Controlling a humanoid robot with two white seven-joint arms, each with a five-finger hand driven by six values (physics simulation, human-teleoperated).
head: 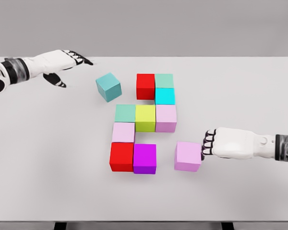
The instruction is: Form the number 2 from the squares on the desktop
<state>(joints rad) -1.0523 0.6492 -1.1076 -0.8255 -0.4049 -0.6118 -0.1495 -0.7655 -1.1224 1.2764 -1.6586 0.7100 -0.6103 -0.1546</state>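
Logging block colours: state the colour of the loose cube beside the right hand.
Light pink cube, next to the right hand; seen in the head view.

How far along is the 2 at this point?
Nine cubes already sit joined in the figure, from the red cube down to the magenta cube. The right hand touches the lilac cube, apart from magenta. The teal cube sits loose, tilted, near the left hand.
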